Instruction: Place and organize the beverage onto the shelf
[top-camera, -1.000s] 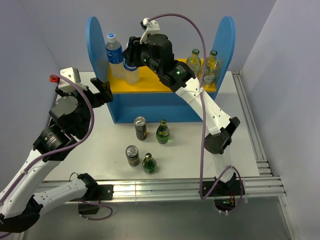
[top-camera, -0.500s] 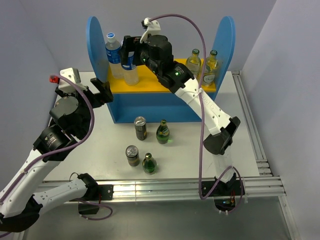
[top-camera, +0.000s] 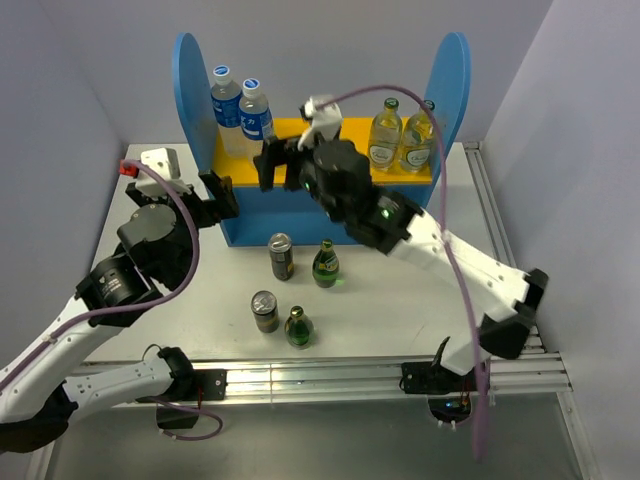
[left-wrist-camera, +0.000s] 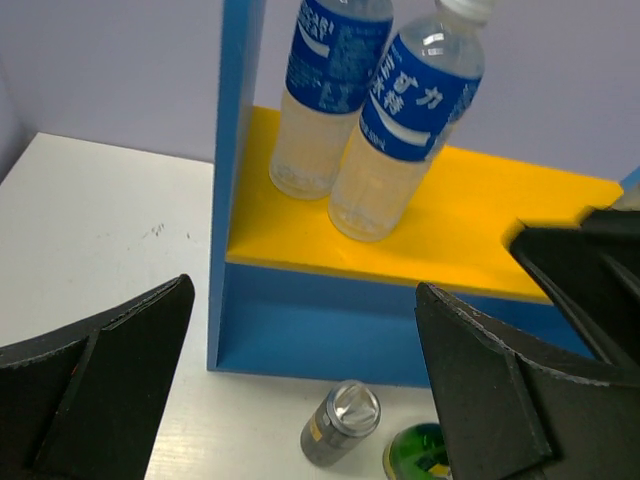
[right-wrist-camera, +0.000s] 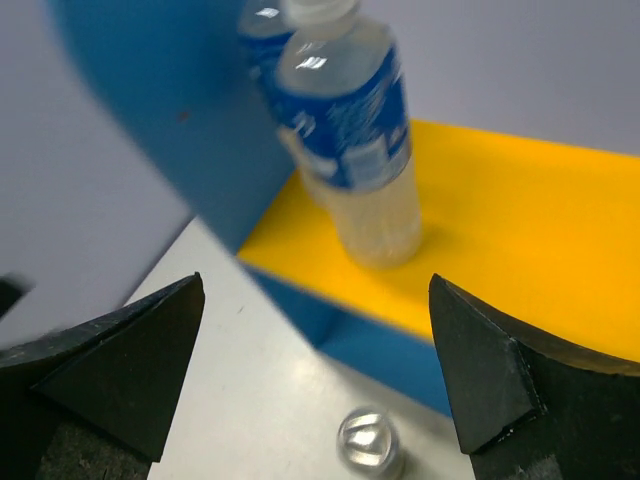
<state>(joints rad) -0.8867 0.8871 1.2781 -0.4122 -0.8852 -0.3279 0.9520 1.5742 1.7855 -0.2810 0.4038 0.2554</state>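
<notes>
Shelf (top-camera: 245, 215) partly behind right hand (top-camera: 264, 167)

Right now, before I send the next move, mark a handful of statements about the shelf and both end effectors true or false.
1. Two water bottles stand on the yellow upper board of the shelf. True.
2. The right end effector is shut on a water bottle. False: it is open and holds nothing.
3. Two cans and two green bottles stand on the table in front of the shelf. True.
4. The two glass bottles stand at the board's left end. False: they stand at its right end.
5. The left end effector is open and empty. True.
</notes>
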